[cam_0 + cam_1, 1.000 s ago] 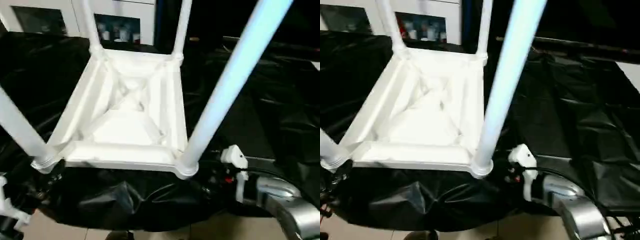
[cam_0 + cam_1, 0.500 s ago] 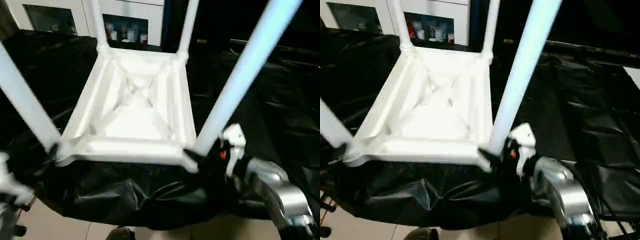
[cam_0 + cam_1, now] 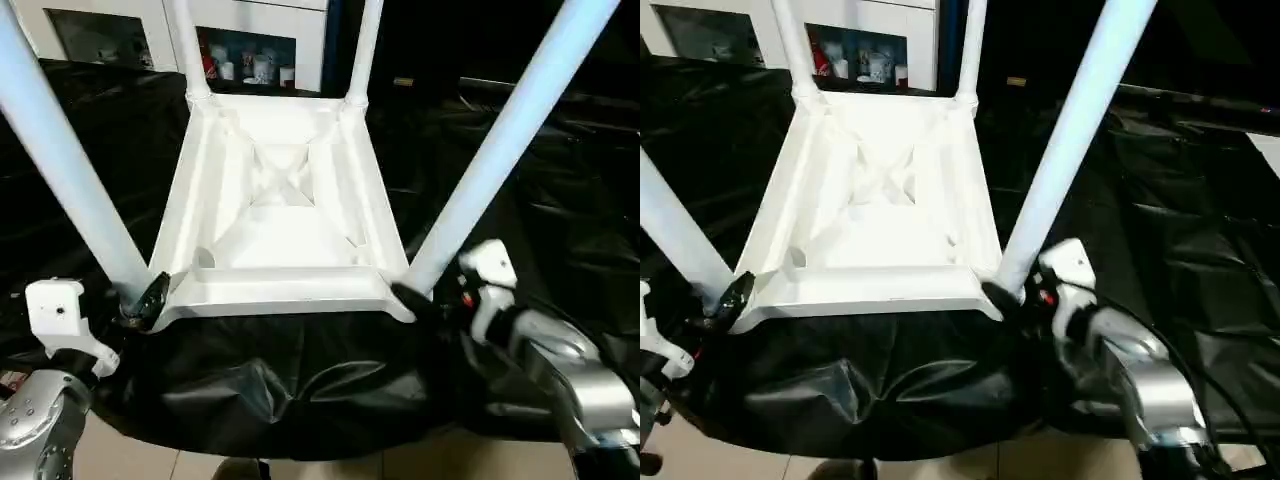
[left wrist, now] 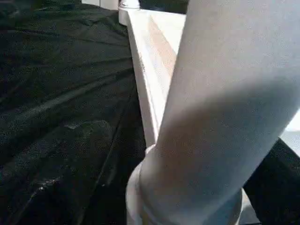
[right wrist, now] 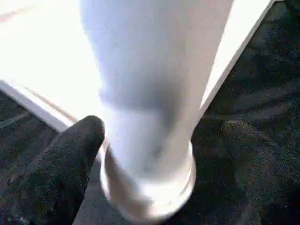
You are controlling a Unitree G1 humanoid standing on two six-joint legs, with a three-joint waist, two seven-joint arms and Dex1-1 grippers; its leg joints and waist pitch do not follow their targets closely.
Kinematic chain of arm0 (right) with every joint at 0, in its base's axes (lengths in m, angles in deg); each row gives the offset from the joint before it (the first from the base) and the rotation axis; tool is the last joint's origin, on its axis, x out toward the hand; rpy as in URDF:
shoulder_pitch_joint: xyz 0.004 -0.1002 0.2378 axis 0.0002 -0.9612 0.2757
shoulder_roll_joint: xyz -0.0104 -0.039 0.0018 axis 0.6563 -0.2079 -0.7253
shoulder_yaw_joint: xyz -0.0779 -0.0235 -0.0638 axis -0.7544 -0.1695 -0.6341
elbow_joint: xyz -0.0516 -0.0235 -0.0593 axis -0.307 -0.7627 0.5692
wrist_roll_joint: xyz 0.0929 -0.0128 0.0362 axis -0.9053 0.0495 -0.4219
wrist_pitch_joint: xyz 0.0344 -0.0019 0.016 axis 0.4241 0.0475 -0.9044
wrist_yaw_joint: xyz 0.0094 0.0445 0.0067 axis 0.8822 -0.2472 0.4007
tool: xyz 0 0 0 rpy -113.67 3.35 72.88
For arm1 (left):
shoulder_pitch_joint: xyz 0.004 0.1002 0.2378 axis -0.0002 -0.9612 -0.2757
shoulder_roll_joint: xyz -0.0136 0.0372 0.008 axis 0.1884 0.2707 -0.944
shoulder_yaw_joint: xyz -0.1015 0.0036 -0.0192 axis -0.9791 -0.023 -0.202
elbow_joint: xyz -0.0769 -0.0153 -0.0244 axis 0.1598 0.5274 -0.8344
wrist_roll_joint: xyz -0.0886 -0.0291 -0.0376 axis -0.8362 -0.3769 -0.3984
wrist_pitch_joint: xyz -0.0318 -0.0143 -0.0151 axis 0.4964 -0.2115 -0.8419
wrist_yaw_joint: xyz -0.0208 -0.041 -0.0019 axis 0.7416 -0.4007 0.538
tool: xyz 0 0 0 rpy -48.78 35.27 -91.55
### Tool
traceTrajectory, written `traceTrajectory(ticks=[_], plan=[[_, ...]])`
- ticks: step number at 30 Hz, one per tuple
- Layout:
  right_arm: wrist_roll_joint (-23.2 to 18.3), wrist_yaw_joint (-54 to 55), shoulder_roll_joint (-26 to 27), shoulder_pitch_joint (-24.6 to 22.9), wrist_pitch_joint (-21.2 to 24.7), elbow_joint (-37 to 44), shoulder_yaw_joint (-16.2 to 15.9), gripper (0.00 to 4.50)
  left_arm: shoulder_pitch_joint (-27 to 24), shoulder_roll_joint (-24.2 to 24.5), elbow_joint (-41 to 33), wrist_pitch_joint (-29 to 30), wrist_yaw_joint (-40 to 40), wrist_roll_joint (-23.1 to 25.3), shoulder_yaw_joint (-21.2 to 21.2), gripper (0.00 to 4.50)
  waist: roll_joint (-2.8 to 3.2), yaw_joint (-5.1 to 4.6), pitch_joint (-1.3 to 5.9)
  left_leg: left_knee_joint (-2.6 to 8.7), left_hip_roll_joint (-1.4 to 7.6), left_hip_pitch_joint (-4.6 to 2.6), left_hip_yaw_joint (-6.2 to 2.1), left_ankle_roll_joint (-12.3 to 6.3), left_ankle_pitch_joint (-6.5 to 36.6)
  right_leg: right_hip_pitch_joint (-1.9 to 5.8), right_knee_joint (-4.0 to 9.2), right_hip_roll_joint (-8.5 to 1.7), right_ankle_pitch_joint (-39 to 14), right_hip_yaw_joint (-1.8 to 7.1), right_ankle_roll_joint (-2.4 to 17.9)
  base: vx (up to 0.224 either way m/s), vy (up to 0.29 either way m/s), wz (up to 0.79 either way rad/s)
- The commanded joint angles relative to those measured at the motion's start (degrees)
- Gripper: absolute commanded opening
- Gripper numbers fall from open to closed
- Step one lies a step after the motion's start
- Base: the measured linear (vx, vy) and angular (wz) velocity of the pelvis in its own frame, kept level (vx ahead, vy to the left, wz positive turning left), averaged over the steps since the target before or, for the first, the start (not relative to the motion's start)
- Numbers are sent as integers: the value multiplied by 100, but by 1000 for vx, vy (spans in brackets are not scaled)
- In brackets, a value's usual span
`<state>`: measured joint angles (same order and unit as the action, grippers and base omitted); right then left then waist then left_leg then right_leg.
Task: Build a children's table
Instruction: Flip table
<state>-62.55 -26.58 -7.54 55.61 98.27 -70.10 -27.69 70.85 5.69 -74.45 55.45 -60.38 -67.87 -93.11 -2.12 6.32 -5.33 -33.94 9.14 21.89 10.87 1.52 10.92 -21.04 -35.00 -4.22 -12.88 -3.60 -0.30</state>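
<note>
The children's table (image 3: 285,215) lies upside down on a black sheet, its ribbed X-braced underside facing up. All four white legs stand in the corner sockets. My left gripper (image 3: 135,298) sits at the base of the near-left leg (image 3: 60,160), with one black finger (image 3: 155,293) beside the socket. In the left wrist view that leg (image 4: 220,117) looms close ahead. My right gripper (image 5: 154,154) is open around the base of the near-right leg (image 3: 500,140). One finger (image 5: 61,164) touches the leg; the other finger (image 5: 253,150) stands apart from it.
The black sheet (image 3: 300,380) covers the work surface and hangs over its near edge, above a tiled floor (image 3: 130,460). White cabinets with glass doors (image 3: 250,40) stand behind the table. The two far legs (image 3: 365,50) rise toward the camera's top edge.
Both arms have moved in to the near legs: more of the left gripper now shows at the near-left socket, the right has closed the gap to the near-right leg. The camera has shifted.
</note>
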Motion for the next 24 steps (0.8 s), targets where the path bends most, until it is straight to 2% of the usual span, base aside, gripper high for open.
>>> traceTrajectory(ticks=[1,3,6,7,9,11,14,15,16,20,21,22,24], plan=[[-166,-236,-159,-197,22,314,39,450,18,-91,-41,19,95,-30,13,408,76,8,274,504,492,-136,-238,-89,1224,134,400,-508,-443,349,1121,0,0,0],[-209,-324,-243,-358,23,425,93,450,43,-157,-54,17,155,-35,19,406,68,8,262,511,495,-130,-242,-110,1267,127,408,-507,-548,350,1119,0,0,0],[-347,-513,-376,-588,92,602,168,450,52,-265,-107,27,241,1,87,370,60,24,250,515,504,-143,-249,-94,1419,120,446,-516,-852,356,1063,0,0,0],[-430,-601,-419,-660,158,684,182,450,51,-305,-115,48,273,3,110,365,83,25,243,520,500,-142,-253,-90,1445,109,457,-513,-938,354,1044,0,0,0],[-498,-703,-463,-731,205,782,181,450,52,-337,-117,43,312,8,127,361,60,27,241,517,509,-138,-256,-107,1451,115,463,-512,-927,359,1027,0,0,0],[-722,-906,-550,-849,416,1045,110,450,60,-447,-135,80,435,-43,134,335,83,30,246,515,506,-130,-264,-129,1416,125,462,-512,-916,353,1031,0,0,0],[-634,-738,-409,-746,435,1056,-31,450,86,-623,-162,84,560,-133,109,322,48,10,251,505,503,-124,-261,-136,1357,118,466,-512,-907,345,1049,0,0,0],[-594,-631,-310,-663,434,1018,-100,450,104,-690,-184,99,589,-182,110,302,55,0,243,510,497,-122,-261,-134,1342,108,467,-513,-959,346,1064,0,0,0],[-582,-583,-264,-623,437,998,-133,450,115,-721,-194,108,602,-206,113,302,46,-10,244,508,495,-119,-257,-128,1339,108,469,-513,-987,344,1072,0,0,0],[-424,-254,162,-324,529,871,-457,450,177,-873,-253,94,698,-334,115,286,34,-100,244,518,486,-101,-274,-46,1372,105,473,-515,-1213,335,1016,0,0,0],[-411,-206,232,-277,545,849,-499,450,177,-871,-261,97,700,-329,126,285,19,-116,256,515,481,-82,-274,-55,1331,123,468,-516,-1189,333,985,0,0,0],[-384,-147,281,-232,563,820,-530,450,177,-876,-268,92,712,-322,131,285,28,-104,265,504,484,-107,-267,-75,1253,95,461,-511,-1122,336,978,0,0,0],[-354,-78,338,-176,589,784,-565,450,167,-893,-301,97,708,-336,144,284,40,-89,290,485,490,-112,-256,-111,1042,100,423,-498,-775,340,1015,0,0,0]])
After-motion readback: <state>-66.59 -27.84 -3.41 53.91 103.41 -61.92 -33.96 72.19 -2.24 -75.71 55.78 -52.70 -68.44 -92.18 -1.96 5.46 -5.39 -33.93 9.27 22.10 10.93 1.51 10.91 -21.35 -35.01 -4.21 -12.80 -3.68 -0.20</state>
